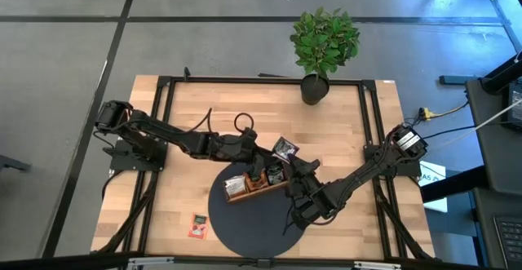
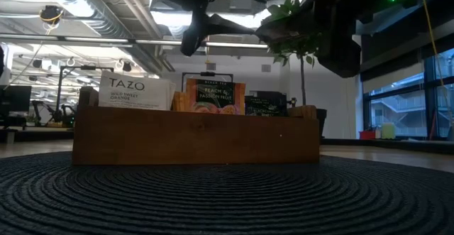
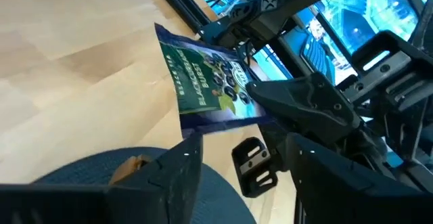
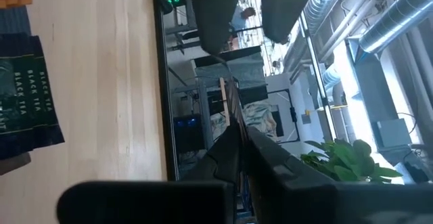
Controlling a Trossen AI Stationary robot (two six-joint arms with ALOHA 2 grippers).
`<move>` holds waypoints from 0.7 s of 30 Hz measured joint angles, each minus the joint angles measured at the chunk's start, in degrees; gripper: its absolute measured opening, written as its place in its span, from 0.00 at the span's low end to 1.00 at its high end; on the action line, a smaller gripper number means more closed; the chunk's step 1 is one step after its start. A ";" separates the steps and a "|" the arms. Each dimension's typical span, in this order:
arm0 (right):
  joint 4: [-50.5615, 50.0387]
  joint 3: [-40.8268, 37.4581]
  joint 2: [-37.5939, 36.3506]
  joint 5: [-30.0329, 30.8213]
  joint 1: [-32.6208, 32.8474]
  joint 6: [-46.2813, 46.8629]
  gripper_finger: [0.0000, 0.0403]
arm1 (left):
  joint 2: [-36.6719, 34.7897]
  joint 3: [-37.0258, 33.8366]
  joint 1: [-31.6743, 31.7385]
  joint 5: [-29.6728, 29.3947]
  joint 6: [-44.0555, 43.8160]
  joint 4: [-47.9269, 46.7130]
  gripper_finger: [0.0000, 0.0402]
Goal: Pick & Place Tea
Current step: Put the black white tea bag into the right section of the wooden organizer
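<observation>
**Q:** What is hidden or hard to make out?

**A:** Both dark arms meet over the wooden tray point(image 1: 259, 188), covering much of it from overhead. The tray sits on a round dark mat point(image 1: 245, 221) on the wooden surface point(image 1: 179, 131). From table height, only the upper edges of the sachets standing in the tray point(image 2: 213, 96) show.

**Q:** Where is the tea relative to the claws?

**A:** A dark sachet point(image 3: 210, 82) is raised just beyond the tray's far edge, pinched in the right claw point(image 1: 295, 162). A lone red sachet point(image 1: 198, 226) lies on the surface, off the mat's edge, well apart from both claws.

**Q:** And the claws themselves?

**A:** The right claw is closed narrowly on the dark sachet's edge. The left claw point(image 1: 259, 170) hangs over the tray with its fingers point(image 3: 176, 170) parted, holding nothing.
</observation>
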 joint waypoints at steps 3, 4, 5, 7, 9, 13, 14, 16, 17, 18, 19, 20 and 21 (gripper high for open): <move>0.10 0.00 0.00 0.45 0.00 -0.06 0.06 | 0.00 0.00 -0.06 0.57 -2.62 0.02 0.52; 0.10 0.00 0.00 0.60 0.00 -0.12 0.06 | 0.00 0.00 -0.20 0.77 -3.47 0.02 0.52; 0.10 0.00 0.00 0.60 -0.08 -0.12 0.06 | 0.00 0.00 -0.30 1.05 -3.93 0.04 0.52; 0.09 0.00 0.00 0.58 -0.42 -0.15 0.06 | 0.00 0.00 -0.50 1.36 -4.26 0.08 0.52; 0.14 0.00 0.00 0.58 -0.55 -0.19 0.06 | 0.00 0.00 -0.81 0.46 -3.89 0.16 0.51; 1.36 0.00 0.00 0.56 -0.57 -0.27 0.06 | 0.00 0.00 -0.86 -3.00 -2.93 0.24 0.52; 1.67 0.00 0.00 0.55 -0.53 -0.27 0.06 | 0.00 0.00 -0.75 -3.34 -2.83 0.31 0.52; 1.69 0.00 0.00 0.55 -0.10 -0.27 0.06 | 0.00 0.00 -0.31 -3.27 -2.80 0.48 0.51; 1.68 0.00 0.00 0.55 0.13 -0.27 0.06 | 0.00 0.00 -0.14 -2.82 -2.80 0.48 0.51; 1.72 0.00 0.00 0.57 0.39 -0.28 0.06 | 0.01 0.00 0.01 -2.70 -2.80 0.46 0.50; 1.94 0.00 0.00 0.61 0.58 -0.46 0.06 | 0.01 0.00 0.15 -2.46 -2.80 0.45 0.50; 2.45 0.00 0.00 0.82 0.74 -0.99 0.06 | 0.02 0.00 0.20 -2.28 -2.80 0.46 0.49; 3.12 0.00 0.00 0.99 0.83 -1.68 0.06 | 0.02 0.00 0.22 -1.96 -2.80 0.52 0.48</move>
